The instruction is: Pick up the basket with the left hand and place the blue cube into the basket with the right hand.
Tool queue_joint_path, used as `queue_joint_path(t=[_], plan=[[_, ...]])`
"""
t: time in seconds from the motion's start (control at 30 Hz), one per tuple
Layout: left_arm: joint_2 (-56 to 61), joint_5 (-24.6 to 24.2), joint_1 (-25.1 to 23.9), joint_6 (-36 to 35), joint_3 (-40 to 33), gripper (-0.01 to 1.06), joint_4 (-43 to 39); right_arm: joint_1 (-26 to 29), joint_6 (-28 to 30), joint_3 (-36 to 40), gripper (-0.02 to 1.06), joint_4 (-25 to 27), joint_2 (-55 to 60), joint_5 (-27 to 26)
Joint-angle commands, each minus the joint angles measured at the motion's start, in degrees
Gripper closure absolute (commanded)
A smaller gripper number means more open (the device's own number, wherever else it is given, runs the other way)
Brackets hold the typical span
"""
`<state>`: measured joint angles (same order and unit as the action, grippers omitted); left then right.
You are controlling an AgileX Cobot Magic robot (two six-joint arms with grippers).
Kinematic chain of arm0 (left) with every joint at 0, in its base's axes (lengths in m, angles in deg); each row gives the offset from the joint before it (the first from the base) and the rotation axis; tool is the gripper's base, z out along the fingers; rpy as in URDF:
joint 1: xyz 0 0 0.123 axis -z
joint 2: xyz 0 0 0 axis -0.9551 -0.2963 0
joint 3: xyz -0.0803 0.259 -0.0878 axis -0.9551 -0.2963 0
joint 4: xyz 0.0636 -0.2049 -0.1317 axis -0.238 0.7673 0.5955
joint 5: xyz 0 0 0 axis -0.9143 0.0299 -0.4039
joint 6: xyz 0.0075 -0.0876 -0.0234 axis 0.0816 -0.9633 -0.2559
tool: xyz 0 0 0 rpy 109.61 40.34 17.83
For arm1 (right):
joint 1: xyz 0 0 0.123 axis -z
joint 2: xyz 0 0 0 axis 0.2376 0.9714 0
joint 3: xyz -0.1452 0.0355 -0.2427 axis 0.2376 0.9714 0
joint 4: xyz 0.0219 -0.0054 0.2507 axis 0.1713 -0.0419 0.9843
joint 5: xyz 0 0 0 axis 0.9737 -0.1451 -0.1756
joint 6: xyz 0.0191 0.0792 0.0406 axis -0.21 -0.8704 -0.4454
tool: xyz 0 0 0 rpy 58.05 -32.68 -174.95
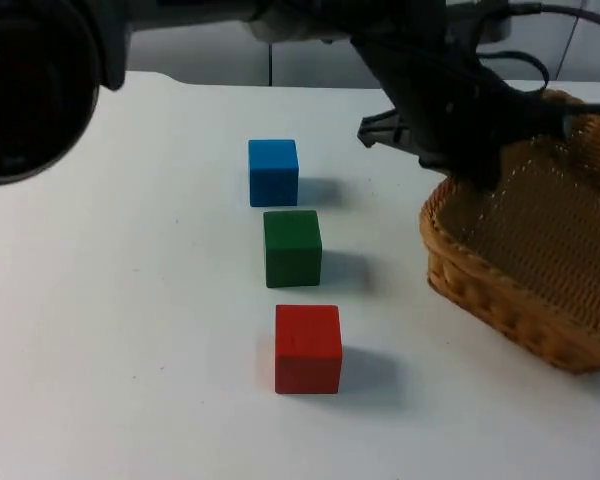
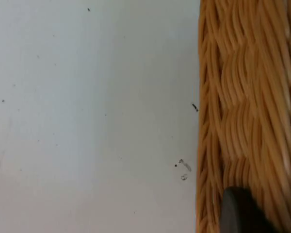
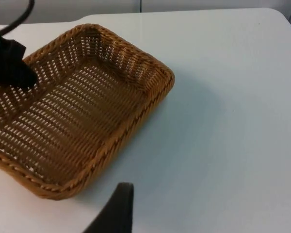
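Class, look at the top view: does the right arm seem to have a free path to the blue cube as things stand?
Probably yes. The blue cube stands uncovered at the far end of the row, apart from the green cube. The left gripper is over at the basket, off to the side.

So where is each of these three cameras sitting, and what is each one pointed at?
Top view: fixed above, looking down and forward at the blue cube, green cube, red cube and basket; a black arm reaches to the basket's rim.
Left wrist view: close against the basket's woven wall; one black fingertip.
Right wrist view: above the table, looking at the basket; one fingertip.
Shared: the basket.
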<state>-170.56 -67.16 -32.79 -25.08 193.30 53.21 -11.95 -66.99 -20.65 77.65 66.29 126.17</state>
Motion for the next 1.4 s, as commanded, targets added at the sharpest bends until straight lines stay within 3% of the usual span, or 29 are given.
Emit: queue_joint_path(t=[0.0,0.17,0.27,0.57,0.77,0.9,1.1,1.2,1.23,1.3,1.37], plan=[[2.6,0.0,-1.5,-1.8,0.2,1.05,3.5,0.4,-0.3,0.3,0.0,-0.5,-0.1,-0.5],[5.2,-1.7,-5.4,1.1,0.2,1.05,15.5,0.4,-0.3,0.3,0.0,-0.5,-0.1,-0.5],[6.8,-2.2,-6.9,1.4,0.1,1.05,17.1,0.4,-0.3,0.3,0.0,-0.5,-0.1,-0.5],[13.6,-1.8,-10.5,1.8,-0.2,1.05,17.2,0.4,-0.3,0.3,0.0,-0.5,-0.1,-0.5],[18.6,3.6,-10.9,-3.0,-3.0,1.05,10.5,0.4,-0.3,0.3,0.0,-0.5,-0.1,-0.5],[24.7,10.1,-11.8,-4.2,-14.0,1.05,10.4,0.4,-0.3,0.3,0.0,-0.5,-0.1,-0.5],[30.0,12.4,-13.8,0.4,-26.3,1.05,13.4,0.4,-0.3,0.3,0.0,-0.5,-0.1,-0.5],[34.7,14.8,-17.1,8.2,-36.7,1.05,21.6,0.4,-0.3,0.3,0.0,-0.5,-0.1,-0.5],[34.7,14.8,-17.1,8.2,-36.7,1.05,21.6,0.4,-0.3,0.3,0.0,-0.5,-0.1,-0.5],[39.3,15.5,-20.5,16.7,-45.2,1.05,27.9,0.4,-0.3,0.3,0.0,-0.5,-0.1,-0.5],[41.5,15.4,-21.8,19.7,-47.6,1.05,29.7,0.4,-0.3,0.3,0.0,-0.5,-0.1,-0.5]])
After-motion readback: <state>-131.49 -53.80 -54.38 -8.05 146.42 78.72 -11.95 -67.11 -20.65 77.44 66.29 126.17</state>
